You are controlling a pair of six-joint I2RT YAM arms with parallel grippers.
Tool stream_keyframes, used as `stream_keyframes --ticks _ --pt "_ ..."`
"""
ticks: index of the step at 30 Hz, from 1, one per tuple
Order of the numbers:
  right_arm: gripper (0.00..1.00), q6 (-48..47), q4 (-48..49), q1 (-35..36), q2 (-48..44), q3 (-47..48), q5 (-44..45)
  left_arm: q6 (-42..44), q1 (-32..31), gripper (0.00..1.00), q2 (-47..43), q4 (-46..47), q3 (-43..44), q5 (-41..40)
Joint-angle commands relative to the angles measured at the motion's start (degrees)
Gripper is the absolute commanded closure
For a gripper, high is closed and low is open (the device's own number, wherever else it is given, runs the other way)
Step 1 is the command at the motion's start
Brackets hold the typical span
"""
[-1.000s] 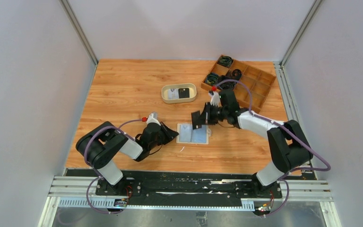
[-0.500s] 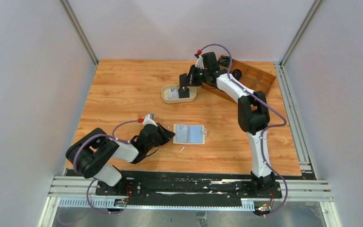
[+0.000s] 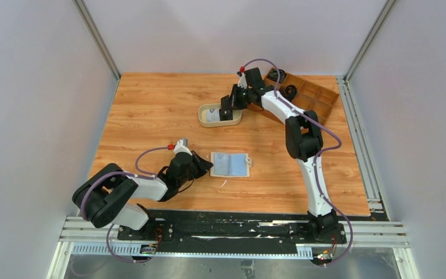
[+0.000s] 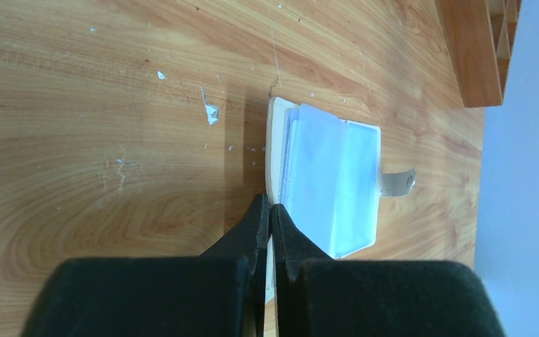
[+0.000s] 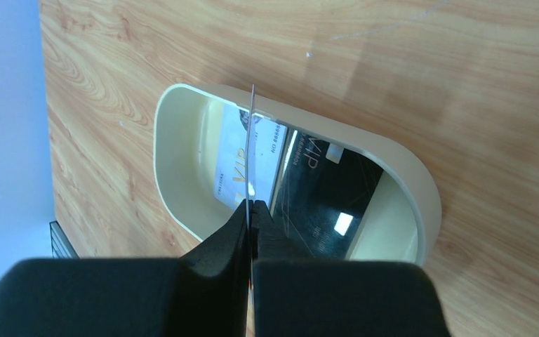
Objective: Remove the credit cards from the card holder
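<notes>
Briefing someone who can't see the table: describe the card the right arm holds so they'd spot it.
Find the wooden compartment box at the far right of the table; the oval beige tray sits just left of it. Above that tray the right fingers pinch a card on edge, while the white card and black card lie flat inside.

Wood-grain table (image 3: 151, 116), small white flecks and scratches on the surface (image 4: 211, 112). Oval beige tray (image 5: 428, 207) sits centre-far on the table. Wooden compartment box (image 3: 319, 102) at the far right corner, set at an angle. Black cable coils (image 3: 291, 90) lie in its compartments. Plain grey walls (image 3: 35, 116) on three sides. Metal rail (image 3: 232, 232) along the near edge.
</notes>
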Motion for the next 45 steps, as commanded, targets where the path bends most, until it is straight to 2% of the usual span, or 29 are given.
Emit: stream_keyframes --ticks 1,14,18,23,27,40,43,45 --pt "1.00 -1.60 -2.19 -0.53 0.88 -2.09 0.31 0.84 0.02 1.00 -1.14 -0.79 -0.75 -2.19" --pt "0.99 -4.48 -6.85 -0.55 2.61 -0.36 1.07 0.43 0.02 1.00 -2.46 -1.27 -1.51 -2.68" --pt "0.90 -5.20 -7.62 -0.58 2.25 -0.55 1.57 0.44 0.02 1.00 -2.99 -1.61 -1.64 -2.92" --pt "0.68 -5.90 -7.86 -0.93 0.20 -1.75 3.43 0.54 0.02 1.00 -2.86 -1.93 -1.55 -2.87" --pt "0.56 -7.10 -8.59 -1.11 -1.49 -1.04 4.24 0.59 -0.02 1.00 -2.66 -1.89 -1.37 -2.86" --pt "0.53 -15.51 -19.06 -0.99 -7.18 11.36 12.80 1.47 0.02 1.00 -4.40 -3.51 -0.91 -3.64" --pt "0.53 -16.57 -18.45 -0.76 -12.00 8.07 14.41 1.93 0.02 1.00 -5.08 -4.47 -0.52 -3.96" --pt "0.53 -16.13 -14.73 0.71 -18.10 0.57 13.82 2.13 0.02 1.00 -5.25 -5.10 -0.25 -4.09"
